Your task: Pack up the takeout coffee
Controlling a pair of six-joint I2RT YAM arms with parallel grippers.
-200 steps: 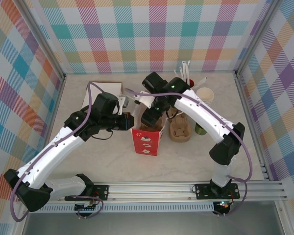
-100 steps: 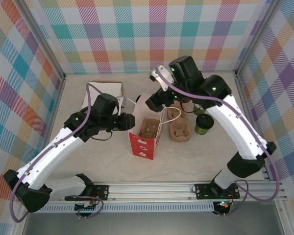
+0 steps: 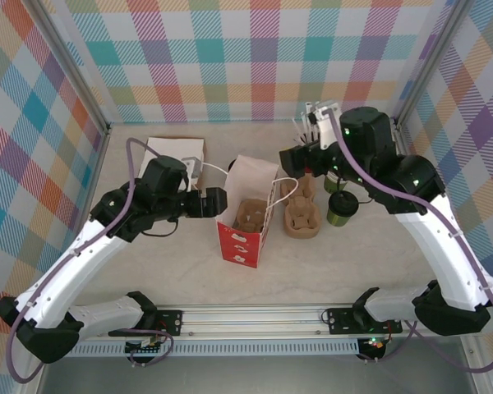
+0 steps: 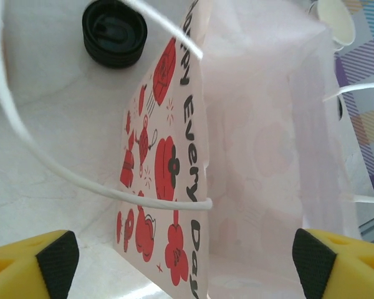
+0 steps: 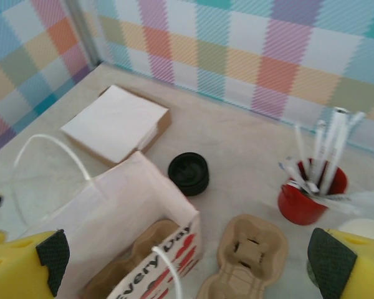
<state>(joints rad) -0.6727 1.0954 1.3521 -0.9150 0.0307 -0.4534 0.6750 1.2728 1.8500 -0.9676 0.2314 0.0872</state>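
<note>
The left tool [image 4: 184,261] stands released, its jaws spread wide on either side of the near end of the red-printed paper bag [image 4: 168,162]. It holds nothing. One white cord handle [image 4: 81,184] loops through the space between the fingers, and whether a pad brushes the bag wall cannot be told. The right tool [image 5: 188,263] is likewise wide open and empty. It hangs above the worktop [image 3: 172,263] behind the bag, touching nothing.

Outward from them, the bag stands upright and open-mouthed with a pulp cup carrier [image 3: 251,215] seated inside it. A second carrier [image 3: 301,217] lies on the worktop just beside the bag's right side. The takeout coffee [image 3: 339,209], olive-green with its black lid on, stands upright on the worktop just right of that second carrier, outside both the carrier and the bag. Further back are a loose black lid [image 5: 188,173], a red cup of straws [image 5: 311,193] and a flat stack of napkins [image 5: 115,121].

As I judge it, the bag is prepared and the carrier is loaded. The coffee itself has not been packed, so picking it up and setting it into the bagged carrier remains.
</note>
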